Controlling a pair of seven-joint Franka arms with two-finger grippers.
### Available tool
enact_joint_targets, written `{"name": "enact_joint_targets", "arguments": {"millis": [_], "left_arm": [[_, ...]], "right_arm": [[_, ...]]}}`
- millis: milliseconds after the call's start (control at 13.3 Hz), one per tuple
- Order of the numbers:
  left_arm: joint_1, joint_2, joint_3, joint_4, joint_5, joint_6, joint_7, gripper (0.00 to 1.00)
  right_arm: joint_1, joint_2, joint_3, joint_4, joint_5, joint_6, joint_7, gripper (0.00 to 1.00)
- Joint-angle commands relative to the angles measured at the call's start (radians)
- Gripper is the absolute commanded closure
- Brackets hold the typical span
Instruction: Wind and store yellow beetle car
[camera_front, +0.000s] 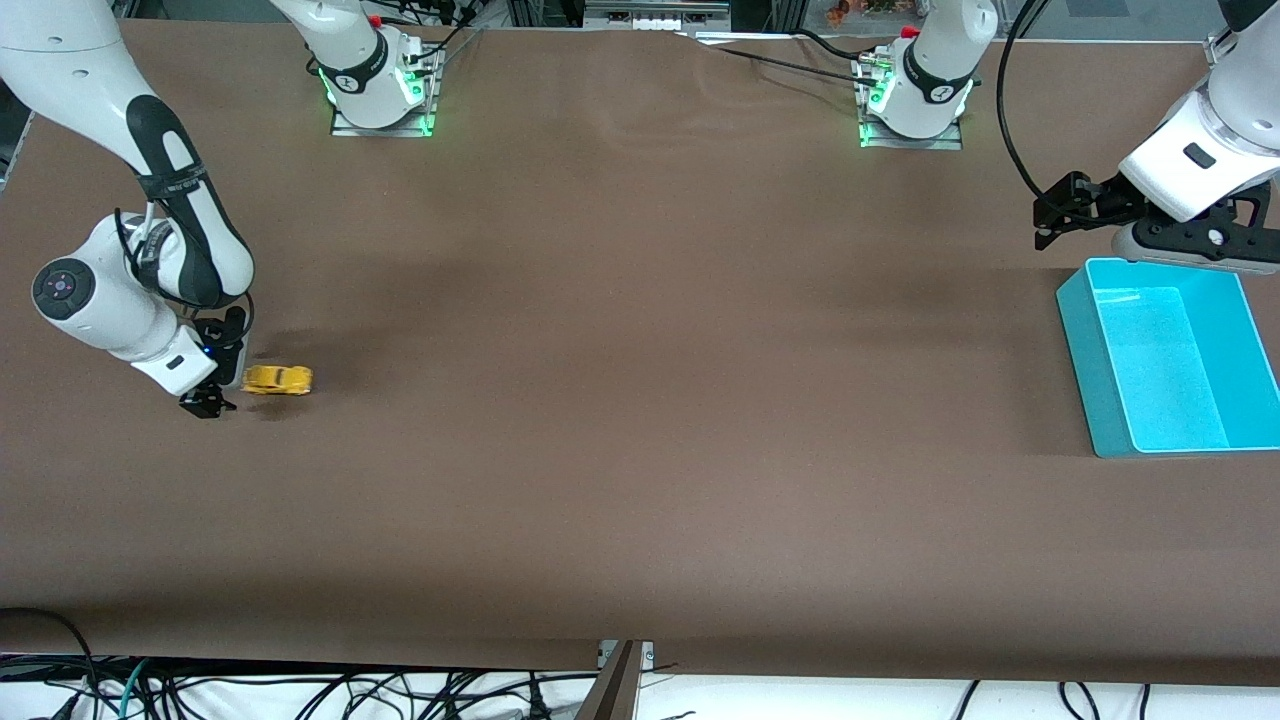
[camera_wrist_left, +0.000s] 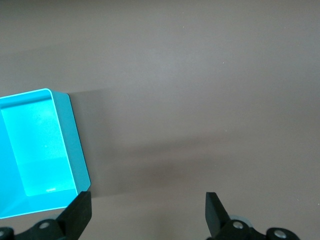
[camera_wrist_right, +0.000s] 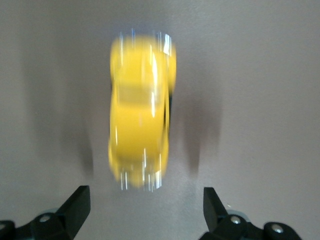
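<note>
Yellow beetle car (camera_front: 277, 379) sits free, mid-left of frame, just off the wide-open right gripper (camera_front: 212, 388) — light, slick, rolls easily, pinch its sides; left gripper (camera_wrist_left: 147, 215) open by the bin (camera_front: 1085, 345).

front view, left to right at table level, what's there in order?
right gripper, open, low at the table → yellow beetle car on the table beside it, free → left gripper, open, waiting → teal bin
</note>
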Motion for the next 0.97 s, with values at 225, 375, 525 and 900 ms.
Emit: {"name": "enact_joint_targets", "arguments": {"millis": [225, 375, 525, 900], "left_arm": [[0.001, -0.008, 0.000, 0.001, 0.003, 0.005, 0.007, 0.00], [-0.002, -0.005, 0.000, 0.001, 0.004, 0.008, 0.007, 0.00], [-0.002, -0.005, 0.000, 0.001, 0.004, 0.008, 0.007, 0.00], [-0.002, 0.000, 0.000, -0.006, 0.003, 0.006, 0.007, 0.00]], "right_arm": [[-0.012, -0.012, 0.028, 0.063, 0.018, -0.088, 0.000, 0.00], [-0.010, -0.029, 0.049, 0.073, 0.063, -0.098, 0.027, 0.00], [-0.007, -0.033, 0.052, 0.103, 0.089, -0.134, 0.099, 0.00], [0.002, -0.035, 0.094, 0.210, 0.089, -0.243, 0.439, 0.00]]}}
